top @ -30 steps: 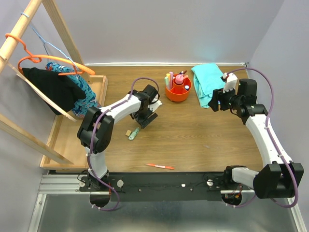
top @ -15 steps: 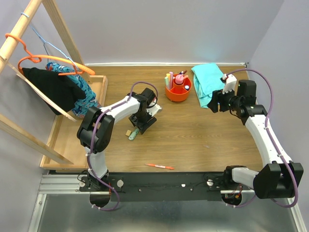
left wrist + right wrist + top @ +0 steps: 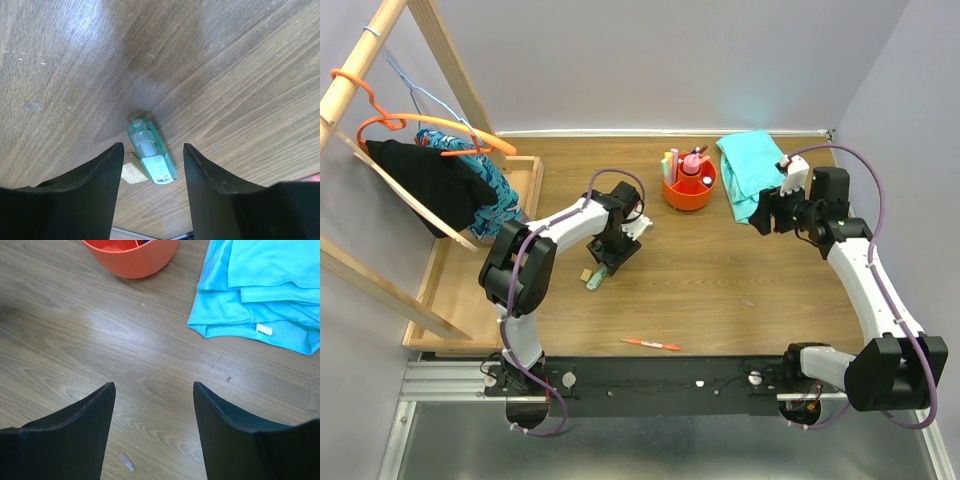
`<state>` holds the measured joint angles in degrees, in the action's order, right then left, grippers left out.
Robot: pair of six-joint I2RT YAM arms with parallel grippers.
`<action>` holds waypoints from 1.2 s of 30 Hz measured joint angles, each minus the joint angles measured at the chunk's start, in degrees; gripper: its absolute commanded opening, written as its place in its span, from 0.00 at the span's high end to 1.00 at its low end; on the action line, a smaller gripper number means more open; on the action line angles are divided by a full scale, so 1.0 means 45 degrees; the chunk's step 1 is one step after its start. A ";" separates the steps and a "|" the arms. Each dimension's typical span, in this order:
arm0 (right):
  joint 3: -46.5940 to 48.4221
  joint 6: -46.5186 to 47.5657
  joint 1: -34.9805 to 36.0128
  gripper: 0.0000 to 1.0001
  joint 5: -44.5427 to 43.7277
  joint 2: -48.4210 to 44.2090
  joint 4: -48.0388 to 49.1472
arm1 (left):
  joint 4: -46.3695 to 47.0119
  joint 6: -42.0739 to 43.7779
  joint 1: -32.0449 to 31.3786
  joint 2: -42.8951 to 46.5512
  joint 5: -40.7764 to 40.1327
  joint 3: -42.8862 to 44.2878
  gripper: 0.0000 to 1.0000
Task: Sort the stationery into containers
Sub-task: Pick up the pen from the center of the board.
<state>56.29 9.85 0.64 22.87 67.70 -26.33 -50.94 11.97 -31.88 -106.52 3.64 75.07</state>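
Note:
A pale green highlighter (image 3: 597, 277) lies on the wooden table with a tan eraser (image 3: 586, 274) touching its left side. My left gripper (image 3: 606, 262) is open just above them. In the left wrist view the highlighter (image 3: 150, 157) lies between the open fingers and the eraser (image 3: 132, 172) sits by the left finger; the gripper (image 3: 152, 147) holds nothing. A red pen (image 3: 650, 344) lies near the front edge. The orange tub (image 3: 689, 192) holds a pink bottle (image 3: 692, 166) and highlighters. My right gripper (image 3: 761, 216) is open and empty; its wrist view (image 3: 152, 386) shows the tub (image 3: 132, 260) ahead.
A teal cloth (image 3: 750, 172) lies right of the tub, also in the right wrist view (image 3: 260, 285). A wooden tray (image 3: 525, 175) and a rack with hangers and clothes (image 3: 440, 170) stand at the left. A tiny clear scrap (image 3: 126, 462) lies on the table.
My left gripper has moved toward the front left, down over the green highlighter and eraser. The right arm has barely moved.

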 measured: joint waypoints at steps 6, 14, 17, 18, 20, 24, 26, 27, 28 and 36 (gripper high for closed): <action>-0.0107 -0.0005 -0.0257 0.28 0.0083 0.0000 -0.0005 | 0.0000 -0.0005 0.0049 -0.0083 0.0000 -0.0136 0.44; -0.0107 -0.0044 -0.0316 0.28 0.0126 0.0005 0.0029 | 0.0000 -0.0005 0.0083 -0.0335 -0.0005 -0.0146 0.49; -0.0107 -0.0068 -0.0316 0.28 0.0136 0.0005 0.0034 | 0.0000 -0.0005 0.0083 -0.0379 -0.0005 -0.0146 0.50; -0.0107 -0.0083 -0.0316 0.28 0.0136 0.0005 0.0034 | 0.0000 -0.0005 0.0087 -0.0408 -0.0005 -0.0146 0.50; -0.0107 -0.0092 -0.0316 0.28 0.0141 0.0005 0.0034 | 0.0000 -0.0005 0.0087 -0.0447 -0.0005 -0.0146 0.51; -0.0107 -0.0097 -0.0316 0.28 0.0146 0.0019 0.0039 | -0.0010 -0.0005 0.0087 -0.0544 -0.0005 -0.0146 0.52; -0.0107 -0.0102 -0.0316 0.28 0.0155 0.0029 0.0039 | -0.0019 -0.0005 0.0087 -0.0554 -0.0005 -0.0146 0.53; -0.0107 -0.0102 -0.0316 0.28 0.0160 0.0029 0.0039 | -0.0019 -0.0010 0.0087 -0.0563 -0.0005 -0.0146 0.53; -0.0107 -0.0102 -0.0316 0.28 0.0165 0.0029 0.0049 | -0.0015 -0.0010 0.0087 -0.0578 -0.0005 -0.0146 0.54; -0.0131 -0.0112 -0.0316 0.28 0.0180 0.0029 0.0126 | -0.0005 -0.0005 0.0102 -0.0641 -0.0039 -0.0146 0.57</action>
<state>55.70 9.34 -0.78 23.68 67.83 -25.76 -50.96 11.94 -31.42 -109.40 3.46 74.41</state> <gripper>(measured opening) 0.714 0.440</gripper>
